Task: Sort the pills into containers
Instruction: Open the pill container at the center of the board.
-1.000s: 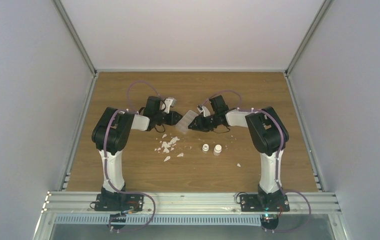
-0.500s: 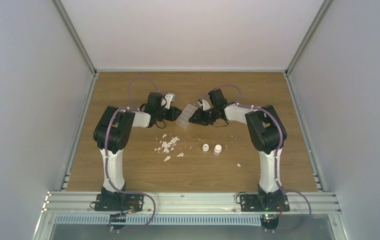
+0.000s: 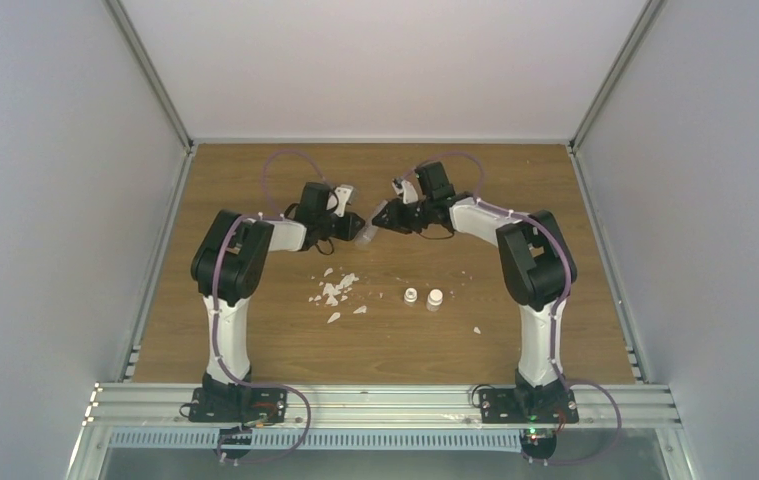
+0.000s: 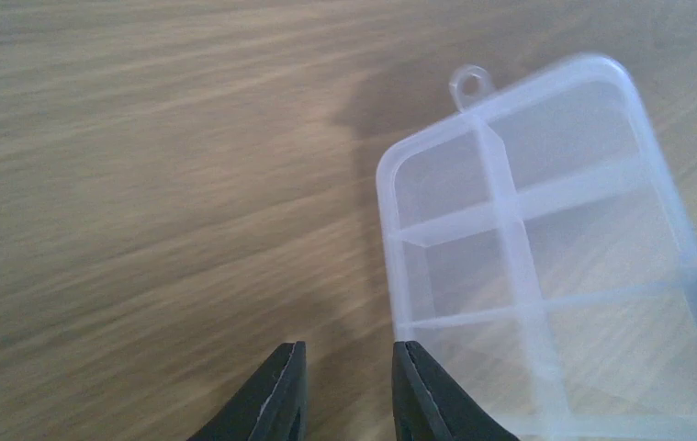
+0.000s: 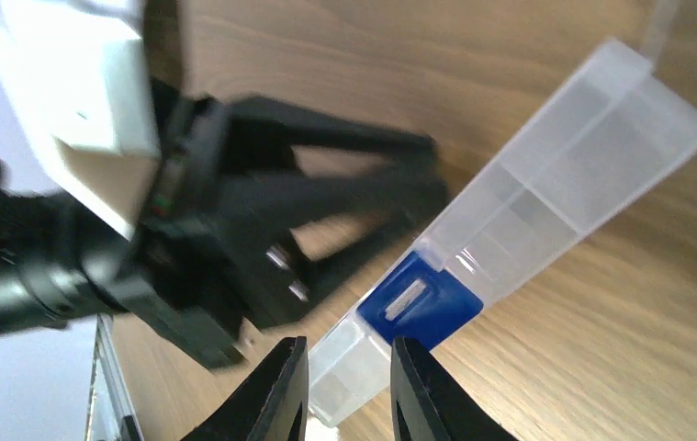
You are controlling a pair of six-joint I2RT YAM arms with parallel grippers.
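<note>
Facing right wrist: blue latch point(image 5: 420, 300) on organiser box point(image 5: 556, 175), unseen overhead.

Clear organiser box point(image 4: 546, 266) takes up the right side over the wood table point(image 4: 142, 184), hang tab point(image 4: 471, 84) at the far end, compartments look empty. The left gripper point(image 4: 349, 386) sits near, fingers slightly apart with nothing between, right one just beside the box's corner.

- The left arm point(image 3: 227, 262) rises from the near edge, elbow bent, forearm angled inward toward the far edge.
- The left gripper point(image 4: 346, 354) has its fingers narrowly parted, holding nothing.
- The right arm point(image 3: 533, 262) mirrors it.
- The right gripper point(image 5: 346, 349) clamps the organiser box point(image 5: 546, 175) by its end.
</note>
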